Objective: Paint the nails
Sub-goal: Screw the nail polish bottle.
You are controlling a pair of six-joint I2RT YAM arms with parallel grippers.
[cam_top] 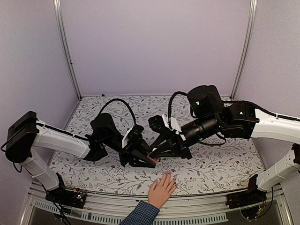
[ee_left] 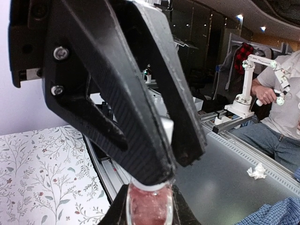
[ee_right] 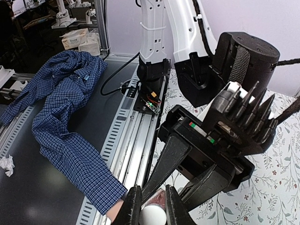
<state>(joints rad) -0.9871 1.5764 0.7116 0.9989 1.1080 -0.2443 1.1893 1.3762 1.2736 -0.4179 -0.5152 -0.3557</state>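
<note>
A small pink bottle (cam_top: 156,160) hangs between both grippers above the floral table. My left gripper (cam_top: 148,162) is shut on the bottle's glass body (ee_left: 150,208). My right gripper (cam_top: 158,153) is shut on its white cap (ee_right: 152,216), and its fingers (ee_left: 140,140) fill the left wrist view. A light-skinned hand (cam_top: 161,190) with a blue checked sleeve (cam_top: 140,213) lies flat at the table's near edge, just in front of the grippers. Its nails (cam_top: 168,177) are too small to make out. The sleeve (ee_right: 70,154) shows in the right wrist view.
The floral cloth (cam_top: 215,164) covers the table. An aluminium rail (cam_top: 197,206) runs along its near edge, with both arm bases on it. Purple walls and metal posts (cam_top: 65,47) enclose the back and sides. A crumpled tissue (ee_right: 5,165) lies off the table.
</note>
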